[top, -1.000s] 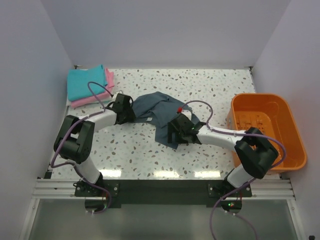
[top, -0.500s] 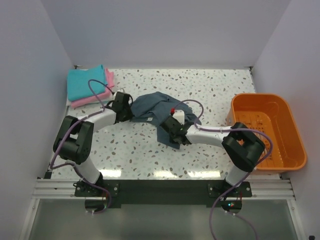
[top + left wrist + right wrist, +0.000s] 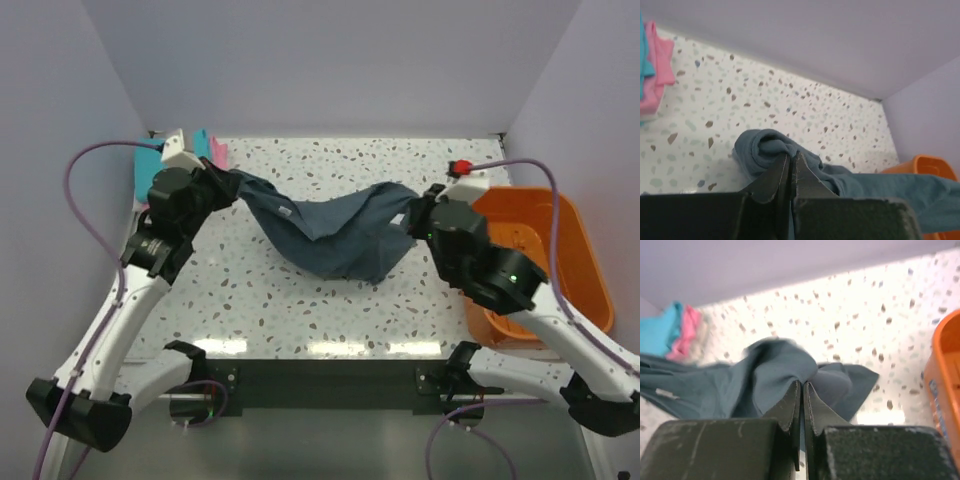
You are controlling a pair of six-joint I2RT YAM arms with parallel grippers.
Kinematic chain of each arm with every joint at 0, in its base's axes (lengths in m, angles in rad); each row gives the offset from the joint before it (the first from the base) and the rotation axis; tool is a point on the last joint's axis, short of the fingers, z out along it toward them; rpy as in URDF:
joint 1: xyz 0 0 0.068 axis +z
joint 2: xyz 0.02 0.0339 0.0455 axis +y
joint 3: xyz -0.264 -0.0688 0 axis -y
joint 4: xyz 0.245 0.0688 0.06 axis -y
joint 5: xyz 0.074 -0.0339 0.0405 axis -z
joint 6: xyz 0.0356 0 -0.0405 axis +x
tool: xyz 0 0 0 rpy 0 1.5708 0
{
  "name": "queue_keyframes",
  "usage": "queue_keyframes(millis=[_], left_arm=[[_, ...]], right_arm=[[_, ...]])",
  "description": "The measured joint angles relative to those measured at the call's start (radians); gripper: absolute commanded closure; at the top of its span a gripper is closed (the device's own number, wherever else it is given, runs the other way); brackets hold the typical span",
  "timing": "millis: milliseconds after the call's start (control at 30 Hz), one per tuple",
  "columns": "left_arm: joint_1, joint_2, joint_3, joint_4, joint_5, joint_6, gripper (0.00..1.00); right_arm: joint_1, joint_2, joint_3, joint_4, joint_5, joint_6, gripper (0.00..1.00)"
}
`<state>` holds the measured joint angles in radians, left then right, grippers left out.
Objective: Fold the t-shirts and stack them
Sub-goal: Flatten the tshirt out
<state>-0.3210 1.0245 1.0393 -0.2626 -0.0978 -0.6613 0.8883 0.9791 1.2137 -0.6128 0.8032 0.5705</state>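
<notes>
Shirt of dark slate blue-grey soft cloth [image 3: 335,235] slung between left hand [image 3: 791,160] and right hand [image 3: 802,387], each pinching one end; its middle sags toward the speckled counter [image 3: 400,300], apparently stretched out ready for folding.

Layout: slung shirt [image 3: 335,235] over mid surface [image 3: 300,300], between left pincer [image 3: 232,185] and right pincer [image 3: 412,215]; shirt stack [image 3: 657,60] far-left corner; bin [image 3: 560,240] right edge.

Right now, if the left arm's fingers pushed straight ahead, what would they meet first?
The bunched slate blue-grey cloth t-shirt pinched between those fingers; beyond it, probably the speckled tabletop, though depth is unclear.
</notes>
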Motion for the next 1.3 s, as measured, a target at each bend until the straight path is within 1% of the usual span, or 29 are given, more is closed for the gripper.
queue_keyframes(millis=[133,233,433,567,667,700,767,833,867,900,967,1000,1033,1100,1133,1167,1233,1300], left_arm=[[0.0,-0.101,0.148,-0.054,-0.016,0.001,1.0],[0.0,-0.148,0.27,-0.07,-0.026,0.001,1.0],[0.0,-0.186,0.401,-0.068,-0.07,0.018,1.0],[0.0,-0.138,0.445,-0.059,-0.108,0.034,1.0],[0.0,-0.029,0.494,-0.052,-0.149,0.056,1.0],[0.0,0.028,0.517,-0.042,-0.16,0.068,1.0],[0.0,0.162,0.585,-0.024,-0.168,0.095,1.0],[0.004,0.321,0.686,-0.014,-0.165,0.123,1.0],[0.009,0.431,0.764,-0.011,-0.154,0.137,1.0],[0.014,0.508,0.821,-0.003,-0.143,0.151,1.0],[0.029,0.699,0.982,-0.011,-0.109,0.17,1.0],[0.039,0.794,1.077,-0.029,-0.087,0.175,1.0],[0.049,0.893,1.202,-0.059,-0.052,0.179,1.0],[0.07,1.023,1.376,-0.077,0.022,0.181,1.0],[0.08,1.042,1.4,-0.077,0.051,0.181,1.0],[0.09,1.036,1.382,-0.071,0.077,0.18,1.0],[0.101,0.948,1.26,-0.008,0.106,0.183,1.0],[0.108,0.839,1.161,0.015,0.126,0.183,1.0]], right_arm=[[0.0,-0.101,0.126,0.016,0.017,-0.117,1.0],[0.0,-0.117,0.224,0.032,0.014,-0.189,1.0],[0.0,-0.084,0.352,0.054,0.007,-0.3,1.0],[0.0,-0.001,0.431,0.081,0.026,-0.369,1.0],[-0.015,0.107,0.491,0.119,0.051,-0.424,1.0],[-0.042,0.155,0.513,0.127,0.044,-0.433,1.0],[-0.156,0.261,0.579,0.122,-0.051,-0.426,1.0],[-0.295,0.383,0.647,0.143,-0.138,-0.414,1.0],[-0.349,0.446,0.668,0.166,-0.173,-0.415,1.0],[-0.394,0.513,0.686,0.181,-0.198,-0.42,1.0],[-0.45,0.652,0.771,0.19,-0.248,-0.432,1.0],[-0.463,0.708,0.814,0.2,-0.267,-0.437,1.0],[-0.473,0.777,0.881,0.192,-0.283,-0.445,1.0],[-0.483,0.885,1.018,0.197,-0.309,-0.462,1.0],[-0.484,0.92,1.08,0.197,-0.32,-0.469,1.0],[-0.484,0.933,1.122,0.202,-0.325,-0.476,1.0],[-0.484,0.917,1.149,0.231,-0.33,-0.484,1.0],[-0.485,0.85,1.132,0.276,-0.347,-0.492,1.0]])
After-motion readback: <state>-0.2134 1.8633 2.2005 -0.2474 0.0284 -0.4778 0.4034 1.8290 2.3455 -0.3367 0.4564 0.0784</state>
